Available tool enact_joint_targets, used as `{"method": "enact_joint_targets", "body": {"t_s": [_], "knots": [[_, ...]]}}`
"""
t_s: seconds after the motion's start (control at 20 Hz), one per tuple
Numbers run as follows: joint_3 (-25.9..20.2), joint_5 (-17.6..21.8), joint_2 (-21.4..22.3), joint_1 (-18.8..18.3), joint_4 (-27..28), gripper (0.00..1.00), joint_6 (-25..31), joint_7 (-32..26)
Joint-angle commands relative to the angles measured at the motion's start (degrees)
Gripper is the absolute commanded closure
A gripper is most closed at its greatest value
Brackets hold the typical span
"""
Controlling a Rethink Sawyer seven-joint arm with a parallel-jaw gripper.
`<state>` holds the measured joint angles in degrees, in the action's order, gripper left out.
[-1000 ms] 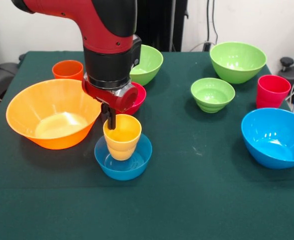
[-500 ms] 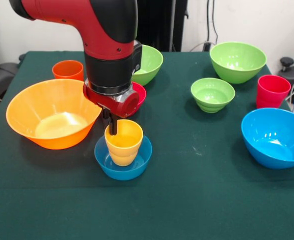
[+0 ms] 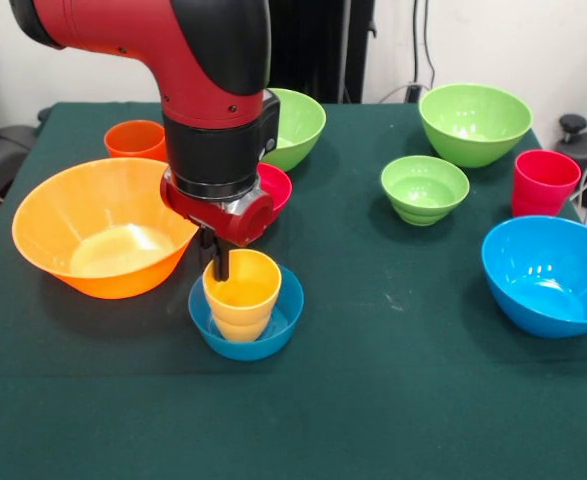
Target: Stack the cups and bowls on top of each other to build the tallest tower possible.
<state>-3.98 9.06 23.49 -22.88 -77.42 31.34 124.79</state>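
Desk (image 3: pixel 393 400) covered in dark green cloth carries everything. Wide orange bowl (image 3: pixel 98 235) sits at the picture's left, big blue bowl (image 3: pixel 548 275) at the right, two big green bowls (image 3: pixel 473 120) along the far edge. Nearer the front, the small blue bowl (image 3: pixel 245 318) holds the upright yellow cup (image 3: pixel 241 295), whose rim the pincer (image 3: pixel 219 262) is clamped on.
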Motion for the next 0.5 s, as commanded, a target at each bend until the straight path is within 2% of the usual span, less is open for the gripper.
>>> {"method": "enact_joint_targets", "body": {"t_s": [0.05,0.5], "knots": [[-4.46,0.9,-1.24,0.44,2.97,1.0,0.32,-1.5],[-4.79,0.1,-0.9,0.34,2.04,1.0,1.6,-1.12]]}}
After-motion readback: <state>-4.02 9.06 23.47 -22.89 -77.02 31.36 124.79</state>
